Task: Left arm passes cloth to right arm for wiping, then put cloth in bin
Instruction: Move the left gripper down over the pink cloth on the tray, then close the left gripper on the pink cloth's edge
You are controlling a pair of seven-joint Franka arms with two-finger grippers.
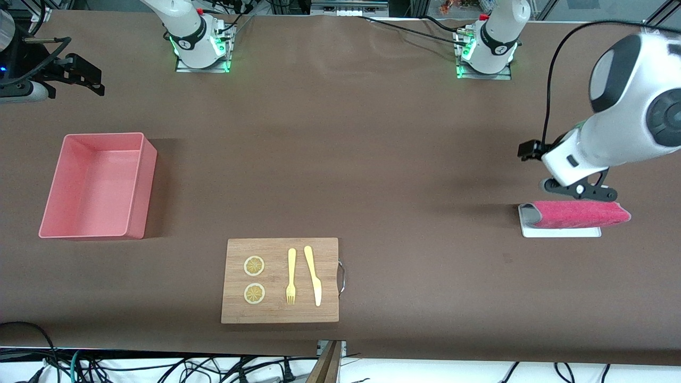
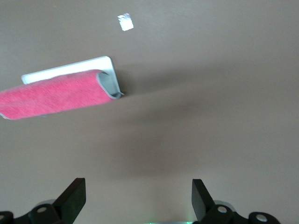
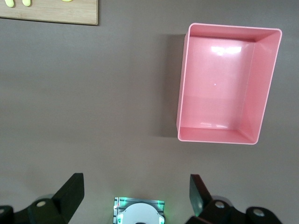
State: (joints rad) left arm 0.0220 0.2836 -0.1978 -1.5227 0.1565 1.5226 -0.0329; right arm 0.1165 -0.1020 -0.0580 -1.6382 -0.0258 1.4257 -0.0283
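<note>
The magenta-pink cloth [image 1: 580,214] [image 2: 51,93] lies folded on a small white tray [image 1: 558,232] [image 2: 70,70] at the left arm's end of the table, its grey reverse showing at one end. My left gripper [image 1: 582,192] [image 2: 138,196] hangs open over bare table just beside the cloth, holding nothing. The salmon-pink bin [image 1: 141,191] [image 3: 219,134] stands with nothing in it at the right arm's end. My right gripper [image 1: 85,77] [image 3: 136,193] is held high and open over the table near its own base, nothing between its fingers.
A wooden cutting board [image 1: 279,314] [image 3: 70,18] with two lemon slices, a yellow fork and a yellow knife lies near the front edge, mid-table. A small shiny scrap [image 2: 125,22] lies on the brown table near the tray.
</note>
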